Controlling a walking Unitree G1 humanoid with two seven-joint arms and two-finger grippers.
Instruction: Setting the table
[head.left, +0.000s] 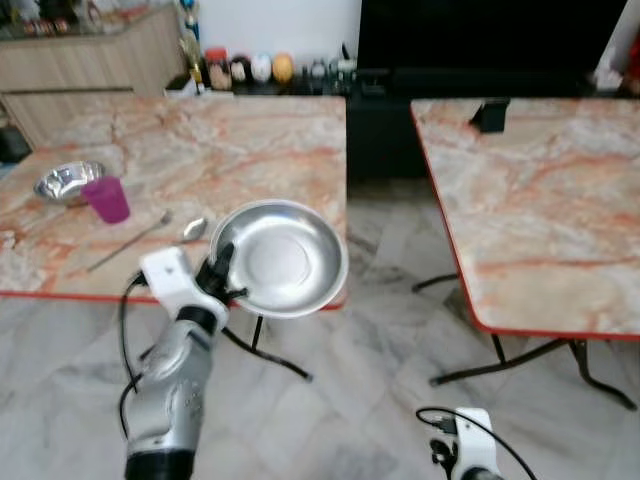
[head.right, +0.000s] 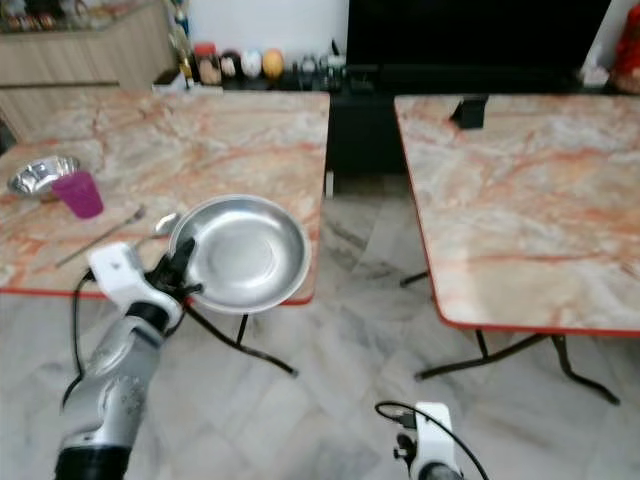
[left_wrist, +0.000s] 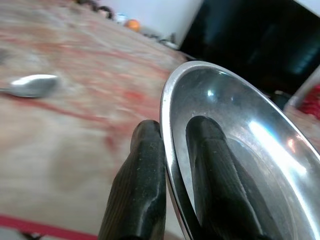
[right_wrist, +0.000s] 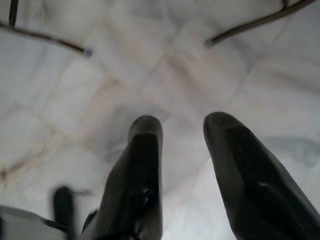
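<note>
Your left gripper (head.left: 222, 272) is clamped on the rim of the steel plate (head.left: 280, 255), one finger inside the dish and one outside, as the left wrist view shows with the rim pinched between the fingers (left_wrist: 142, 185). The hold sits at about nine o'clock on the plate, so nearly all its weight hangs beyond the grip. I judge that the main risk: a smooth thin edge could pivot or slip in the pinch if you swing fast.

The plate hovers over the near right corner of the left table (head.left: 150, 150), partly past the edge; released here, it could tip to the floor. It is round, so it has no long axis; its hollow faces up, tilted slightly.

At ten o'clock from the plate lie a spoon (head.left: 194, 229), then a purple cup (head.left: 107, 198) and small steel bowl (head.left: 66, 181).

Your right gripper (right_wrist: 185, 165) hangs idle over the floor, fingers apart.
</note>
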